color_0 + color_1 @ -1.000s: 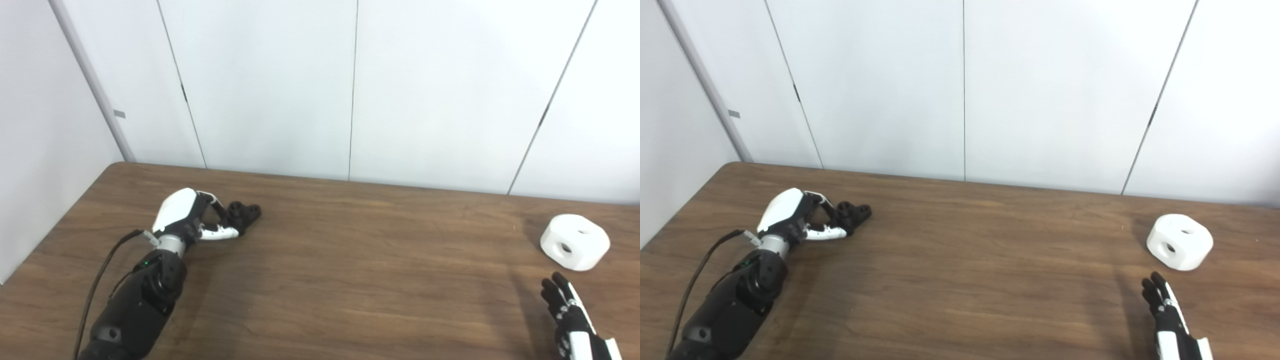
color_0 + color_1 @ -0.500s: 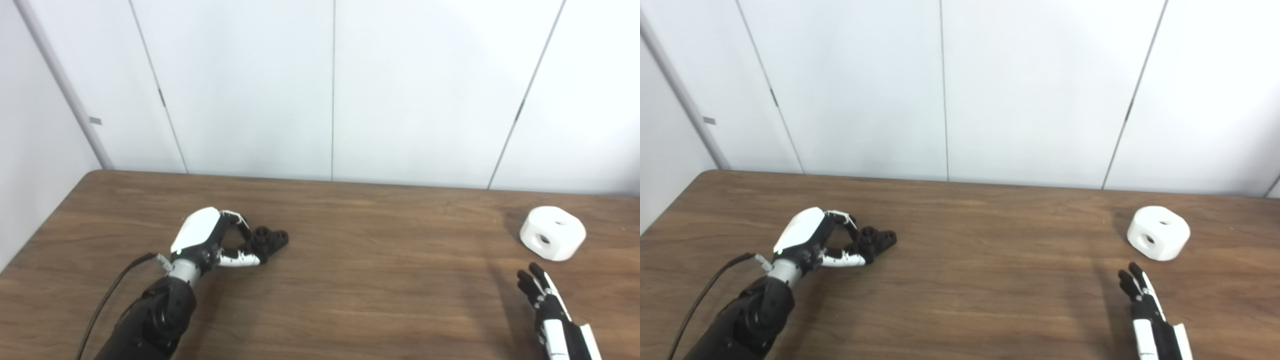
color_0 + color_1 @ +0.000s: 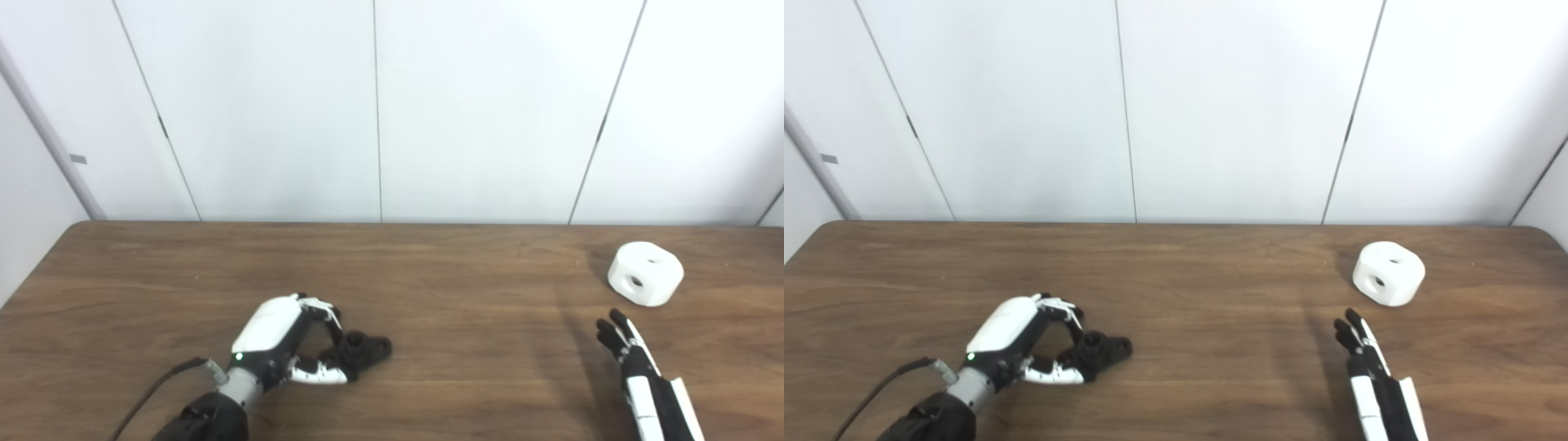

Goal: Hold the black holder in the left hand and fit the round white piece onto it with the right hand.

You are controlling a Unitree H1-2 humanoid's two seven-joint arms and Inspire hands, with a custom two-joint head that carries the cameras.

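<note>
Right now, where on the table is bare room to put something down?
The wide middle of the table, between the black holder in the left hand and the right hand, is bare. The far right is crowded by the white piece.

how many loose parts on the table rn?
2. The black holder sits front left, gripped by the left hand. The round white piece lies far right, untouched, just beyond the open right hand. Nothing looks hidden.

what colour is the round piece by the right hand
White round piece, with dark holes; clearest in the left eye view.
</note>
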